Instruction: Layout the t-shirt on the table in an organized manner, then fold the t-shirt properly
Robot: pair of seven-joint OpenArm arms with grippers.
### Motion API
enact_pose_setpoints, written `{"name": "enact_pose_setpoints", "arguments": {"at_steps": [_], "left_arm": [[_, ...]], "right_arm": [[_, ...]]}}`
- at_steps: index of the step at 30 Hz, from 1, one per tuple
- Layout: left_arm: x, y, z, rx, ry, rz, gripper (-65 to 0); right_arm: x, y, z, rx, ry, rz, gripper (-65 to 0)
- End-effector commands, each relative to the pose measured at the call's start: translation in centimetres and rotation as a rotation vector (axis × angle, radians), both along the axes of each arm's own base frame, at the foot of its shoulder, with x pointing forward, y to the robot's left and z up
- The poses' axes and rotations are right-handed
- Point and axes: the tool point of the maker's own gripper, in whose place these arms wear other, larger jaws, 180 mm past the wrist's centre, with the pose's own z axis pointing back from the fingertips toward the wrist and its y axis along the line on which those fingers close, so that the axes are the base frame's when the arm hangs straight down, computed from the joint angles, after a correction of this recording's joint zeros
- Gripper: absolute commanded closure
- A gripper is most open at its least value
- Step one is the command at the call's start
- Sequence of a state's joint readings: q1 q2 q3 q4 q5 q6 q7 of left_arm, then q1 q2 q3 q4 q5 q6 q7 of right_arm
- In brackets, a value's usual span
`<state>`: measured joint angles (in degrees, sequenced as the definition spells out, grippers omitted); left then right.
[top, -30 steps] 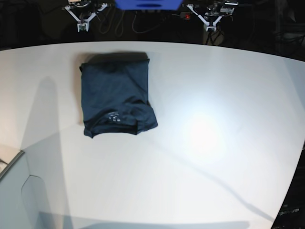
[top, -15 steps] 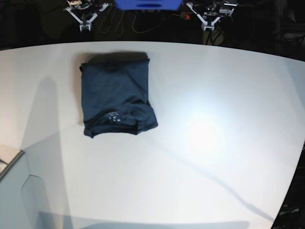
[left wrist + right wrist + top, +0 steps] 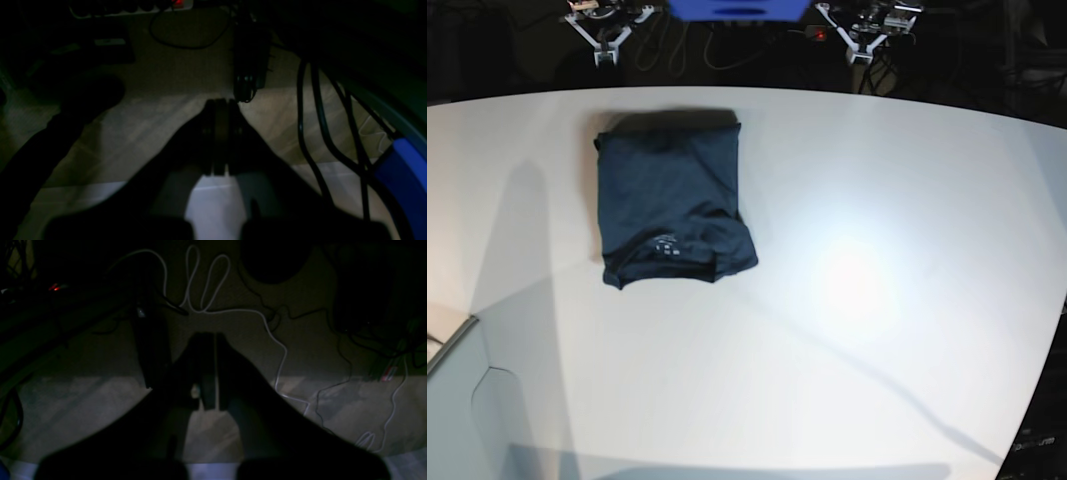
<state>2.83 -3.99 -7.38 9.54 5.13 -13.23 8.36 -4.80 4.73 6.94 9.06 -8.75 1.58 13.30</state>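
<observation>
The left claw (image 3: 220, 140) has its two dark fingers pressed flat together with nothing between them, hanging over a dim beige floor beyond the far edge of the surface. In the base view it (image 3: 859, 47) shows as a small white forked shape at the far right, past the rim. Black cables (image 3: 317, 133) run down just right of it in the left wrist view, and a blue curved part (image 3: 403, 173) sits at the right border.

The right claw (image 3: 210, 373) is likewise pressed together and empty, its fingers meeting along a thin seam; in the base view it (image 3: 607, 42) sits at the far left. A thin white cord (image 3: 233, 311) loops across the floor beyond it.

The dark navy short-sleeved cloth t-shirt (image 3: 672, 205) lies folded into a compact upright rectangle on the far left part of the large glossy white surface (image 3: 877, 350), well apart from both claws. Its small pale printed label (image 3: 664, 243) shows near the shirt's near edge, where the cloth bulges slightly wider.
</observation>
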Motion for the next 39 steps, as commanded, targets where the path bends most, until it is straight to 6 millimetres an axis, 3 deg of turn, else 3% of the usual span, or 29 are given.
{"name": "enact_pose_setpoints", "arguments": {"at_steps": [1,8,39], "left_arm": [[0.2,0.3,0.0,0.003,-0.006,-0.006,0.0],[1.4,0.2,0.1,0.0,-0.019,-0.01,0.0],[1.4,0.2,0.1,0.0,-0.022,-0.01,0.0]], "right_arm": [[0.1,-0.5,0.1,-0.018,-0.012,0.002,0.0],[0.1,-0.5,0.1,-0.018,-0.01,0.002,0.0],[0.0,-0.5,0.1,-0.018,-0.007,0.001,0.0]]}}
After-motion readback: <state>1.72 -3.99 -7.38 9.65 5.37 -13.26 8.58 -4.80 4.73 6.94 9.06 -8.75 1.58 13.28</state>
